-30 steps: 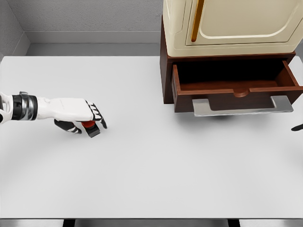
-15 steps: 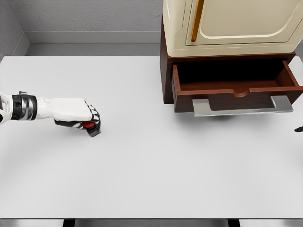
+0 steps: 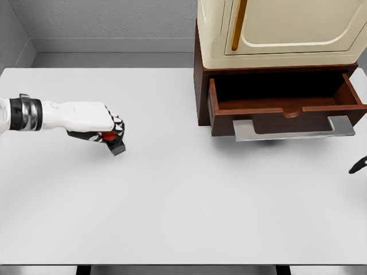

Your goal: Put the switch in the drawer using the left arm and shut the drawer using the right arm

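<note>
So my left hand (image 3: 106, 127) has its fingers (image 3: 117, 127) clenched around the switch (image 3: 113, 141), a small dark block with a red bit on top, held over the left side of the plain white tabletop (image 3: 172, 195). The open drawer (image 3: 285, 109), dark brown wood with a flat grey metal handle, sits well off to the right and a bit further back, so I'd guess the carry is mostly sideways. Only a dark tip of my right hand (image 3: 359, 165) shows at the right edge, nearer the drawer, can't tell its fingers.
</note>
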Controlling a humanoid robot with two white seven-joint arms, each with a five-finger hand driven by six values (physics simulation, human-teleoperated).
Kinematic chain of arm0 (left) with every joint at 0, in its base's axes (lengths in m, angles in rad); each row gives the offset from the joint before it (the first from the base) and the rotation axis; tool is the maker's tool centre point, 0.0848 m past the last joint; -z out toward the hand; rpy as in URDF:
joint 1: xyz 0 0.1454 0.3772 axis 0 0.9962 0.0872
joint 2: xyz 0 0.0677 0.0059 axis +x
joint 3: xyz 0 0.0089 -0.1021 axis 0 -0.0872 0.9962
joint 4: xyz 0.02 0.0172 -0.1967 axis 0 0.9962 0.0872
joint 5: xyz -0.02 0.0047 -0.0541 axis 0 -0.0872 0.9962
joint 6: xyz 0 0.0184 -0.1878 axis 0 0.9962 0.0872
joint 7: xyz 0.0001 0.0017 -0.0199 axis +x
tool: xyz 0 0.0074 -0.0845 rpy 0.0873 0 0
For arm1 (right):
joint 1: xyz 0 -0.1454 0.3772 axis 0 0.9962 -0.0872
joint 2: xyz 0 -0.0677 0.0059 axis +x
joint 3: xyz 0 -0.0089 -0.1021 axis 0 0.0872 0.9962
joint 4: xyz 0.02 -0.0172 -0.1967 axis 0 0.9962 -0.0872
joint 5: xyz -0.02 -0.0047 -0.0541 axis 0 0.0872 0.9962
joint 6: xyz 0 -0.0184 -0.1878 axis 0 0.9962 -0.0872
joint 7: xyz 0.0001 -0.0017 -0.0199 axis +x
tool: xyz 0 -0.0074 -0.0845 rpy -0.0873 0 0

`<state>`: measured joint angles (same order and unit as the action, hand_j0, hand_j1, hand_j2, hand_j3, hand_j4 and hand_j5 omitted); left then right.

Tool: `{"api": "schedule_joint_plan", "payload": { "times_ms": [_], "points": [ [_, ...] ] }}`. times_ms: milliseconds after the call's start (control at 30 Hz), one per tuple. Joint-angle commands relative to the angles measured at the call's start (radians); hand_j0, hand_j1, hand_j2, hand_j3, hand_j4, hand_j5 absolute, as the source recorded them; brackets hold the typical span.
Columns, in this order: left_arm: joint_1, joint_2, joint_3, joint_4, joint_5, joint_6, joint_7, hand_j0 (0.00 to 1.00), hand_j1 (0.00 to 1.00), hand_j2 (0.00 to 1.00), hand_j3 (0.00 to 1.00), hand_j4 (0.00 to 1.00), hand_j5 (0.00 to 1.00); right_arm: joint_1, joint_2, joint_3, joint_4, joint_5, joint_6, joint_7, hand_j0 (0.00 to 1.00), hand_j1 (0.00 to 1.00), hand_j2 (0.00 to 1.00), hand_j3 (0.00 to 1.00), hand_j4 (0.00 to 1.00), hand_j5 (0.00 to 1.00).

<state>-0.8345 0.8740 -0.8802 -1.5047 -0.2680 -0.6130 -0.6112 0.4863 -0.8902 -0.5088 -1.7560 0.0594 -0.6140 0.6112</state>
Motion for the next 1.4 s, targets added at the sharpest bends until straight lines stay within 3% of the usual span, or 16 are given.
{"api": "schedule_joint_plan", "payload": {
  "times_ms": [0, 233, 367, 433, 667, 800, 900, 1000, 1300, 1367],
  "points": [
    [-0.002, -0.001, 0.001, -0.002, 0.041, 0.002, 0.000, 0.42, 0.42, 0.42, 0.42, 0.42, 0.42, 0.000, -0.042, 0.012, 0.000, -0.016, 0.003, 0.000, 0.46, 0.46, 0.46, 0.46, 0.46, 0.46],
    [-0.046, -0.039, 0.003, -0.002, 0.086, 0.002, 0.000, 0.41, 0.41, 0.41, 0.41, 0.41, 0.41, -0.020, -0.085, 0.012, -0.002, -0.032, 0.003, 0.000, 0.51, 0.51, 0.51, 0.51, 0.51, 0.51],
    [-0.074, -0.105, 0.003, 0.009, 0.086, 0.002, 0.000, 0.41, 0.41, 0.41, 0.41, 0.41, 0.41, -0.035, -0.092, 0.035, 0.000, -0.035, 0.003, 0.000, 0.48, 0.48, 0.48, 0.48, 0.48, 0.48],
    [-0.080, -0.138, 0.003, 0.011, 0.084, 0.002, 0.000, 0.41, 0.41, 0.41, 0.41, 0.41, 0.41, -0.044, -0.128, 0.058, -0.002, -0.035, 0.003, 0.000, 0.48, 0.48, 0.48, 0.48, 0.48, 0.48],
    [-0.130, -0.217, 0.003, 0.006, 0.086, 0.002, 0.000, 0.41, 0.41, 0.41, 0.41, 0.41, 0.41, -0.054, -0.133, 0.078, 0.000, -0.035, 0.003, 0.000, 0.50, 0.50, 0.50, 0.50, 0.50, 0.50],
    [-0.156, -0.217, 0.003, 0.001, 0.135, 0.002, 0.000, 0.41, 0.41, 0.41, 0.41, 0.41, 0.41, -0.055, -0.133, 0.090, 0.000, -0.035, 0.003, 0.000, 0.58, 0.58, 0.58, 0.58, 0.58, 0.58],
    [-0.173, -0.233, 0.001, 0.001, 0.159, 0.002, 0.000, 0.41, 0.41, 0.41, 0.41, 0.41, 0.41, -0.074, -0.133, 0.090, 0.000, -0.033, 0.003, 0.000, 0.58, 0.58, 0.58, 0.58, 0.58, 0.58],
    [-0.201, -0.279, 0.003, 0.001, 0.161, 0.002, 0.000, 0.42, 0.42, 0.42, 0.42, 0.42, 0.42, -0.072, -0.133, 0.090, 0.000, -0.033, 0.003, 0.000, 0.61, 0.61, 0.61, 0.61, 0.61, 0.61],
    [-0.252, -0.451, 0.003, 0.020, 0.148, 0.002, 0.000, 0.42, 0.42, 0.42, 0.42, 0.42, 0.42, -0.084, -0.133, 0.113, 0.000, -0.033, 0.003, 0.000, 0.58, 0.58, 0.58, 0.58, 0.58, 0.58],
    [-0.288, -0.529, 0.000, 0.122, 0.144, 0.002, 0.000, 0.42, 0.42, 0.42, 0.42, 0.42, 0.42, -0.089, -0.133, 0.113, -0.002, -0.033, 0.003, 0.000, 0.58, 0.58, 0.58, 0.58, 0.58, 0.58]
  ]
}}
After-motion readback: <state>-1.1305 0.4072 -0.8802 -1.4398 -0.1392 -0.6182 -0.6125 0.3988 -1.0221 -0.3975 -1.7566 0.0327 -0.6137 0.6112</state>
